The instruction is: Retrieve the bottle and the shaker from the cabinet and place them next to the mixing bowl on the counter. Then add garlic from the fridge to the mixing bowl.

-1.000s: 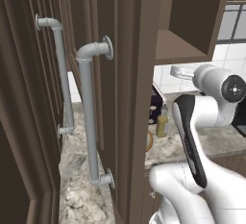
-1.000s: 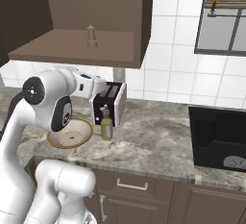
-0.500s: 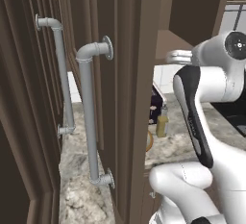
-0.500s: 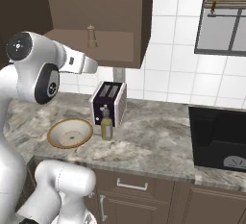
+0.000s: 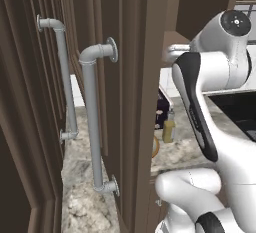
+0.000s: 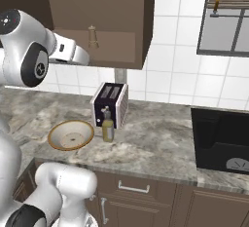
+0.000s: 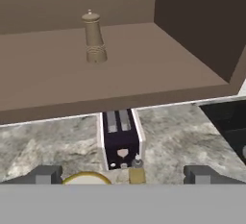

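Now the shaker is what I am after: it stands upright and alone on the shelf of the cabinet, well back from the front edge, small and brown with a narrower top. I judge it light and rigid, fairly smooth, and easy to tip because it is tall for its base; the safest hold looks to be across the wider lower body, below the narrowing, with my fingers on either side. The bottle already stands on the bench, just in front of the toaster and just beside the mixing bowl, so that part of the job appears done. My pincer is spread as wide as it goes, holding nothing and touching nothing; its two tips sit far apart at the bottom of the hand view, aimed toward the open cabinet from outside it, with the shaker higher and a little to the left of centre. In the right base view my hand reaches up toward the shelf.
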### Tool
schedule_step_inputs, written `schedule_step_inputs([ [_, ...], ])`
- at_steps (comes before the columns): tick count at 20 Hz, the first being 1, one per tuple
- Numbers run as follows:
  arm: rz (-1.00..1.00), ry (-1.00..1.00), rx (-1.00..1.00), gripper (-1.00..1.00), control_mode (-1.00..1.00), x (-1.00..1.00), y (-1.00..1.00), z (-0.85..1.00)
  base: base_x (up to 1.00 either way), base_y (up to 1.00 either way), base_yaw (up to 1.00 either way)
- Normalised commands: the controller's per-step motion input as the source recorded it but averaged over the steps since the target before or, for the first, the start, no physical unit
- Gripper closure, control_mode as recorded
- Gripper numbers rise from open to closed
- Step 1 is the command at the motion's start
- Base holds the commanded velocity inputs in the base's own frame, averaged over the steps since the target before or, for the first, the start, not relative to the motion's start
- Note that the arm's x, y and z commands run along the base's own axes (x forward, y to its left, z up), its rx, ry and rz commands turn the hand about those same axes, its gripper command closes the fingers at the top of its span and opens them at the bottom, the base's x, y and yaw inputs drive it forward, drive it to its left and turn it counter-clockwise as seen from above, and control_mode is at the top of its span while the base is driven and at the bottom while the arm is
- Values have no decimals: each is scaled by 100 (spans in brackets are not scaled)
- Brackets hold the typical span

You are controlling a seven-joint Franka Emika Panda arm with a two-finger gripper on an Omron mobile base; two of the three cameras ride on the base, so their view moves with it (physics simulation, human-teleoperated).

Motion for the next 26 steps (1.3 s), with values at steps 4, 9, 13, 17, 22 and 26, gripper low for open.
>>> schedule_step_inputs([
  [4,2,-12,-3,-100,-100,49,6,-5,0,0,0],
  [9,4,-10,-3,-100,-100,55,1,-14,0,0,0],
  [13,7,13,-3,-100,-100,48,0,11,0,0,0],
  [17,2,17,-1,-100,-100,25,0,27,0,0,0],
  [22,0,3,0,-100,-100,27,1,5,0,0,0],
  [26,0,-12,0,-100,-100,16,3,-12,0,0,0],
])
